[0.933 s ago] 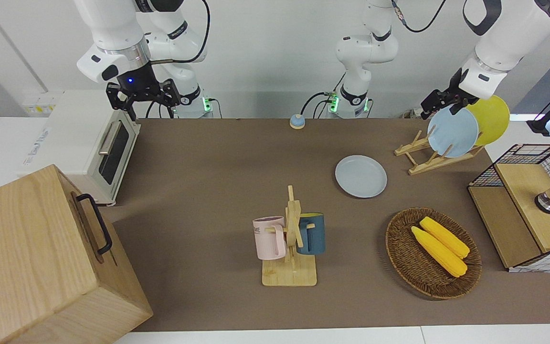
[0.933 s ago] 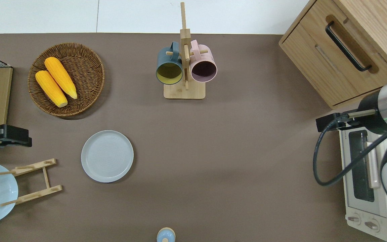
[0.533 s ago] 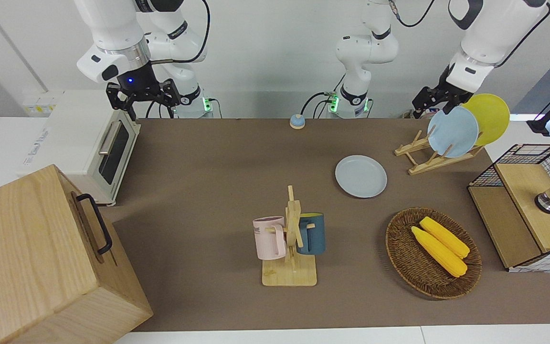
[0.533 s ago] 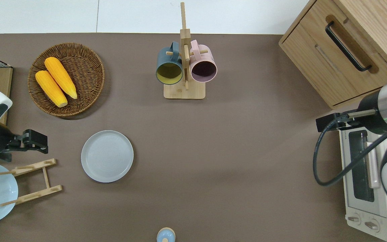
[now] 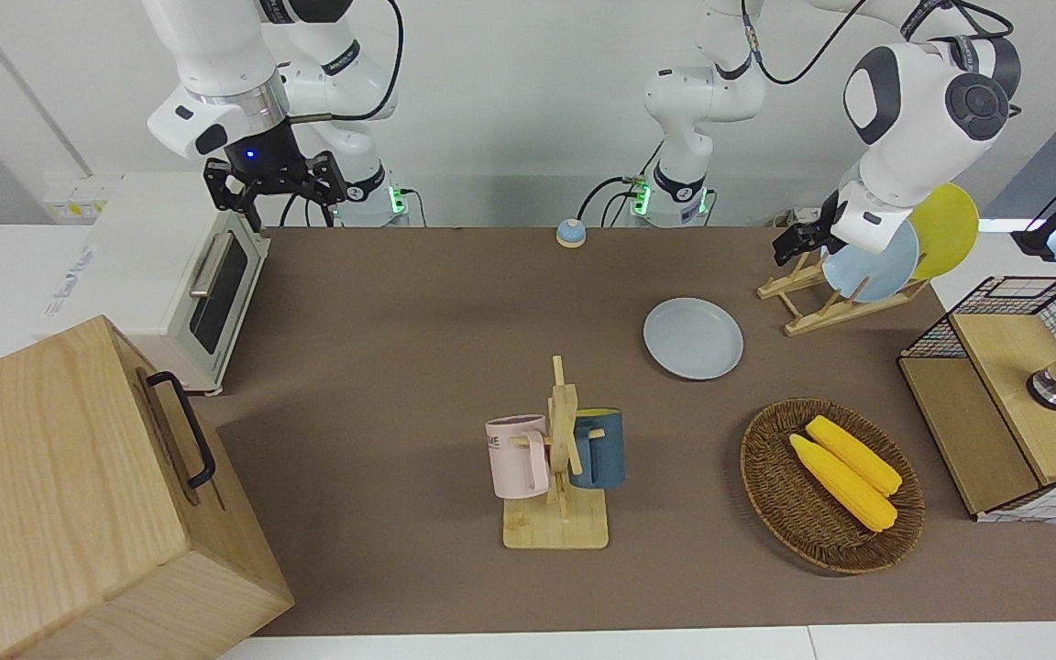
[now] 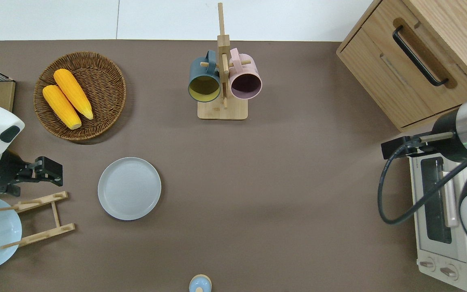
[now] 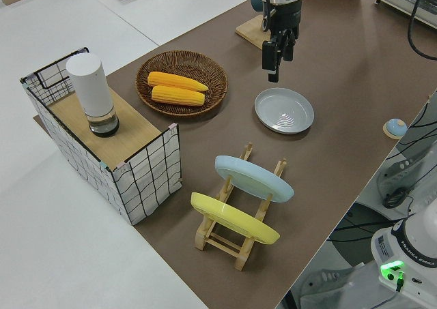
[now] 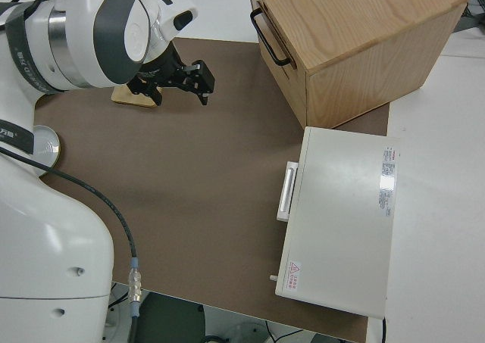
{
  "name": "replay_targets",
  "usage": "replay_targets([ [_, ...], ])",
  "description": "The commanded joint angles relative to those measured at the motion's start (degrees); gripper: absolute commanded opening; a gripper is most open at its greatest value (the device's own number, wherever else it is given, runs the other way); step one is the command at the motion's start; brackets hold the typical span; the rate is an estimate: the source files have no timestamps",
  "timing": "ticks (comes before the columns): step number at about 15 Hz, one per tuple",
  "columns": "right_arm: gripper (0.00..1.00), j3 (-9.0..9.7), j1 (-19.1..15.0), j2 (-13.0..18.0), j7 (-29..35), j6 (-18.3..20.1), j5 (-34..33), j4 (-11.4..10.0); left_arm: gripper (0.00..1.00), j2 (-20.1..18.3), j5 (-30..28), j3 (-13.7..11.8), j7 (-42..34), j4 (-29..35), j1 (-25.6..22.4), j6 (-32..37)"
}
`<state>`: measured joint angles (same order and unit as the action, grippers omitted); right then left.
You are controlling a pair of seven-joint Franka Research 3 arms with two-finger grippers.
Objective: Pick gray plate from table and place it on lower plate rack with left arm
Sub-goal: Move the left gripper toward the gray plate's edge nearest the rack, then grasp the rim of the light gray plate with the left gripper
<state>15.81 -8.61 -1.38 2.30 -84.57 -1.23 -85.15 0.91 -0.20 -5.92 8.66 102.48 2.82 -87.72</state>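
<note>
The gray plate (image 5: 693,338) lies flat on the brown table (image 5: 418,312), also in the overhead view (image 6: 129,188) and the left side view (image 7: 284,110). The lower plate rack (image 5: 810,310) (image 6: 39,219) stands beside it toward the left arm's end and holds a light blue plate (image 5: 890,268) and a yellow plate (image 5: 950,225) upright. My left gripper (image 6: 53,170) is open and empty, in the air over the mat between the rack and the corn basket, apart from the gray plate; it also shows in the front view (image 5: 789,243) and the left side view (image 7: 273,58). My right gripper (image 5: 290,206) is open and parked.
A wicker basket (image 5: 771,477) with two corn cobs lies farther from the robots than the gray plate. A wooden mug stand (image 5: 555,458) holds a pink and a blue mug mid-table. A wire crate (image 5: 1005,394), a toaster oven (image 5: 170,275), a wooden cabinet (image 5: 60,495) and a small bell (image 5: 570,233) stand around.
My left arm has moved lower, still by the rack. The plates and the right arm have not moved.
</note>
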Motion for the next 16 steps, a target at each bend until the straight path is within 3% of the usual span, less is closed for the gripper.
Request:
replay_targets([
  [1, 0.983, 0.98, -1.1, 0.2, 0.7, 0.8, -0.1, 0.5, 0.99, -0.4, 0.1, -0.1, 0.7, 7.0, 0.3, -7.8],
  [11, 0.983, 0.98, -1.1, 0.2, 0.7, 0.8, -0.1, 0.5, 0.99, -0.4, 0.1, 1.7, 1.4, 22.4, 0.6, -26.1],
  [16, 0.983, 0.98, -1.1, 0.2, 0.7, 0.8, -0.1, 0.5, 0.99, 1.3, -3.7, 1.8, 1.4, 26.6, 0.5, -33.5],
])
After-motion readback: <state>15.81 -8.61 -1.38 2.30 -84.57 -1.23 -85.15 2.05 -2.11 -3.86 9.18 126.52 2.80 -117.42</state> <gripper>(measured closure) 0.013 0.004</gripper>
